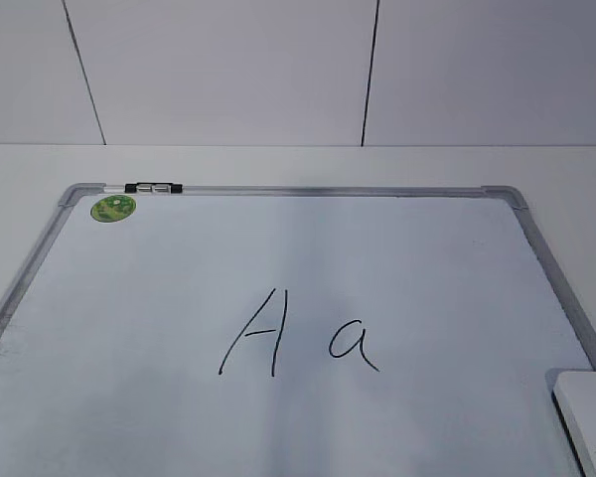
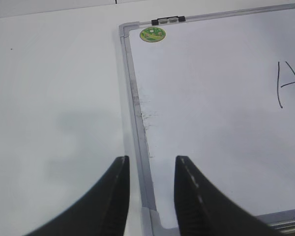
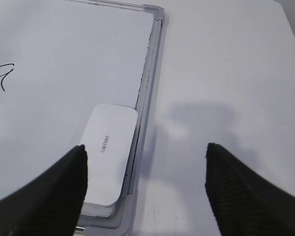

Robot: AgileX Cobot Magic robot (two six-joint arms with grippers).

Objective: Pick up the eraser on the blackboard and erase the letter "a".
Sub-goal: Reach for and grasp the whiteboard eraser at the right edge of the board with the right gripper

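On the white bench (image 1: 278,164) lay the blackboard (image 1: 278,258), actually a white dry-erase board with a grey metal frame and rounded grey corner caps. Round green sticker (image 1: 112,208) sat in its far left corner; small black-and-white marker (image 1: 153,188) lay along the far frame edge just beside the sticker.

Near the board's middle: tall angular capital "A" (image 1: 256,333) on the left, the letter "a" (image 1: 353,344) just right of it. The "a" was thin black marker, round bowl, short tail, intact.

The eraser (image 3: 109,152) lay flat at the board's near right corner, long side against the right frame edge and partly on it. Flat white plastic block, rounded corners, small grey lettering on top. Underside not visible. Exterior view caught only part of it at the frame's lower right.

Right gripper (image 3: 145,167): jaws spread wide, nothing between them. Left black finger hung over the eraser's near left edge, the other over bare bench outside the frame; contact with the eraser could not be told.

Left gripper (image 2: 152,196): jaws narrowly apart, holding nothing, straddling the board's left frame edge near its near left corner. Dark smudges marked the board surface along that left edge. Neither arm showed in the exterior view.
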